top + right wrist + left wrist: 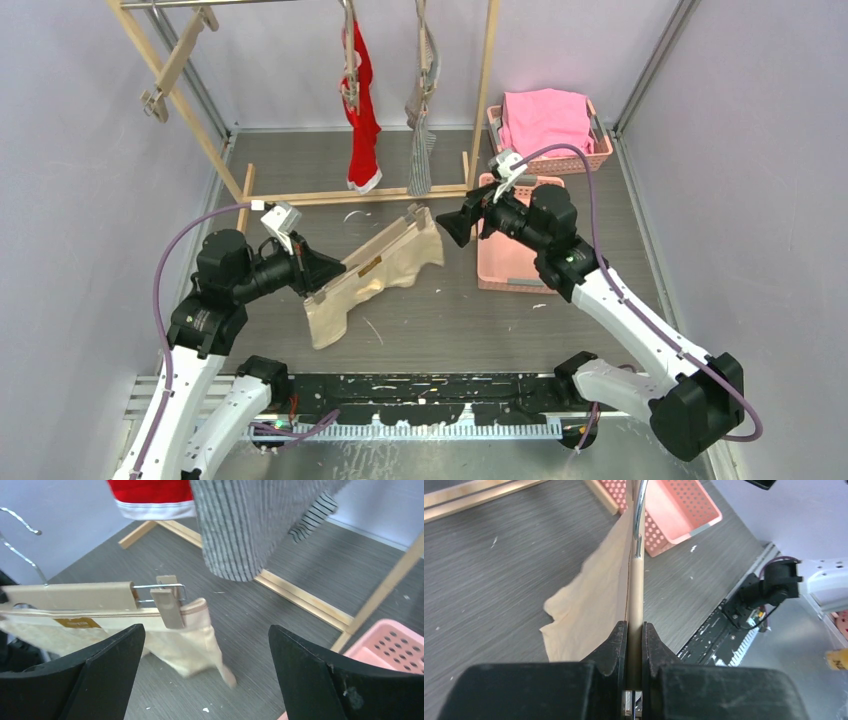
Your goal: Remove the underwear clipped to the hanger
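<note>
The cream underwear (pixel 385 265) hangs from a wooden clip hanger (pixel 412 212) held low over the table. My left gripper (pixel 318 280) is shut on the hanger's bar (pixel 636 595), with the cream cloth (pixel 594 605) draping to the left of it in the left wrist view. My right gripper (pixel 450 225) is open and empty, just right of the hanger's end. In the right wrist view a clip (pixel 167 607) pinches the cream waistband (pixel 185 645) ahead of the jaws. The red underwear (pixel 362 110) and the striped underwear (pixel 422 130) hang clipped on the rack behind.
The wooden rack's base bar (pixel 340 195) crosses the table behind the hanger. An empty wooden hanger (pixel 175 65) hangs at the rack's left. A pink basket (pixel 505 255) lies under my right arm. A second basket with pink cloth (pixel 545 120) stands at the back right.
</note>
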You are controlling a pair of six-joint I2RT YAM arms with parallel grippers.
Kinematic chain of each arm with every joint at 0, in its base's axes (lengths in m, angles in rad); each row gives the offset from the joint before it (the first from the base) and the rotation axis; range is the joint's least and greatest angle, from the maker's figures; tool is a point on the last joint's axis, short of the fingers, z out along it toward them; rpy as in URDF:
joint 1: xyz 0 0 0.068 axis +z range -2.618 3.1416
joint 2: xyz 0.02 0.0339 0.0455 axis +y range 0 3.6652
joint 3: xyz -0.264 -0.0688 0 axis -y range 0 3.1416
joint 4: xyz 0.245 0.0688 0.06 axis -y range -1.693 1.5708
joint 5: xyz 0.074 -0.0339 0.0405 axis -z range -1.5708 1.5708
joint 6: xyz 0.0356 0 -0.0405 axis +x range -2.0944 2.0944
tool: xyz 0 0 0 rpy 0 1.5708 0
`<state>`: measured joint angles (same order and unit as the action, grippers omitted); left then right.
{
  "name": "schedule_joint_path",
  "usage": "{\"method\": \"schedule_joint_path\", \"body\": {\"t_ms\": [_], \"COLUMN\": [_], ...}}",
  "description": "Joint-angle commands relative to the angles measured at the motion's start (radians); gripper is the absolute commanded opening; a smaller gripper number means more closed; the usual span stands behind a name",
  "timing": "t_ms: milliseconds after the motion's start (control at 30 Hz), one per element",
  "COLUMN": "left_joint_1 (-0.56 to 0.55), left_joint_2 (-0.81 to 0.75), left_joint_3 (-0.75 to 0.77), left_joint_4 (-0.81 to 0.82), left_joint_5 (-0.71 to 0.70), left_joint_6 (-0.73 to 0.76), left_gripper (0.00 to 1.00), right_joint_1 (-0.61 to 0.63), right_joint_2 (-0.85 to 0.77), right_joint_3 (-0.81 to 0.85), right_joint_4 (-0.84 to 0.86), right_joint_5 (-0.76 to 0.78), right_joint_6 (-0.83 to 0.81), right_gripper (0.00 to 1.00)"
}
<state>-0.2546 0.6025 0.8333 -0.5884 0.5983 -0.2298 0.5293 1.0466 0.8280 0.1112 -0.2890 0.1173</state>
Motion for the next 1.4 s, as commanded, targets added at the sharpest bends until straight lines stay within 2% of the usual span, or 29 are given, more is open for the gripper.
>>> {"method": "schedule_joint_path", "body": {"t_ms": [0,200,500,567,633,700,733,833,900,933,1133,1167,1200,1233,1300,1367], "left_joint_1": [0.002,0.002,0.002,0.003,0.002,0.003,0.003,0.003,0.003,0.002,0.003,0.002,0.003,0.003,0.003,0.002], "left_joint_2": [-0.008,-0.016,-0.018,-0.021,-0.019,-0.011,-0.009,-0.007,-0.006,-0.005,0.017,0.022,0.024,0.025,0.021,0.018], "left_joint_3": [0.022,0.030,0.026,0.023,0.020,0.018,0.017,0.011,0.009,0.009,0.007,0.007,0.007,0.004,-0.001,0.003], "left_joint_4": [0.150,0.187,0.220,0.234,0.248,0.259,0.266,0.293,0.314,0.320,0.359,0.364,0.371,0.386,0.422,0.432], "left_joint_5": [0.170,0.247,0.294,0.294,0.292,0.289,0.288,0.277,0.271,0.270,0.270,0.278,0.288,0.300,0.322,0.337], "left_joint_6": [-0.032,-0.039,-0.053,-0.059,-0.066,-0.074,-0.079,-0.089,-0.099,-0.102,-0.105,-0.107,-0.110,-0.117,-0.134,-0.135], "left_gripper": [0.00,0.00,0.00,0.00,0.00,0.00,0.00,0.00,0.00,0.00,0.00,0.00,0.00,0.00,0.00,0.00], "right_joint_1": [-0.038,-0.051,-0.058,-0.061,-0.063,-0.064,-0.065,-0.067,-0.071,-0.073,-0.082,-0.083,-0.084,-0.084,-0.083,-0.085], "right_joint_2": [0.011,0.037,0.071,0.077,0.081,0.089,0.095,0.104,0.107,0.105,0.089,0.091,0.094,0.099,0.109,0.115], "right_joint_3": [0.074,0.081,0.121,0.125,0.124,0.127,0.131,0.135,0.134,0.130,0.122,0.124,0.129,0.134,0.151,0.166], "right_joint_4": [0.066,0.151,0.192,0.195,0.215,0.240,0.240,0.232,0.231,0.232,0.250,0.254,0.259,0.262,0.266,0.269], "right_joint_5": [-0.319,-0.523,-0.613,-0.629,-0.655,-0.692,-0.699,-0.712,-0.717,-0.714,-0.677,-0.686,-0.706,-0.737,-0.790,-0.823], "right_joint_6": [-0.016,0.035,0.054,0.057,0.072,0.096,0.103,0.105,0.106,0.106,0.106,0.112,0.115,0.118,0.122,0.132], "right_gripper": [1.00,1.00,1.00,0.97,0.84,0.57,0.47,0.26,0.04,0.02,0.02,0.20,0.44,0.55,0.66,0.71]}}
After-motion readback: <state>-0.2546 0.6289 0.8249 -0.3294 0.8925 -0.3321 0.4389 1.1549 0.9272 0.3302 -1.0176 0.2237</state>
